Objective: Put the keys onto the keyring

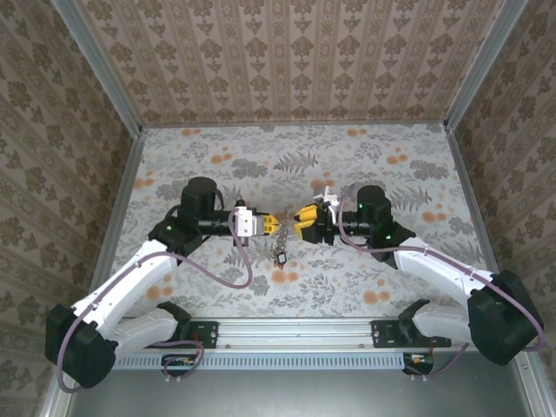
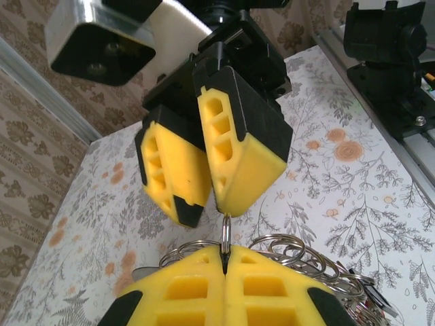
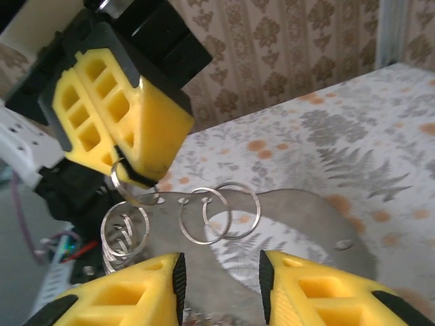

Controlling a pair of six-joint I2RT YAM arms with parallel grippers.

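Note:
Both grippers meet tip to tip above the middle of the table. My left gripper (image 1: 275, 224) (image 2: 225, 261) is shut on a thin silver ring (image 2: 225, 234) that stands edge-on between its yellow pads. That ring (image 3: 121, 178) hangs from a hole in the keyring (image 3: 306, 210), a grey flat loop that carries several more silver rings (image 3: 204, 214). My right gripper (image 1: 296, 220) (image 3: 221, 275) is open, its tips just short of the grey loop. A small dark cluster (image 1: 281, 256) hangs below the grippers. The keys cannot be made out.
The floral table (image 1: 417, 174) is walled on three sides by patterned panels (image 1: 287, 52). The metal rail (image 1: 295, 330) with the arm bases runs along the near edge. A bunch of silver rings (image 2: 292, 248) sits right behind the left fingers.

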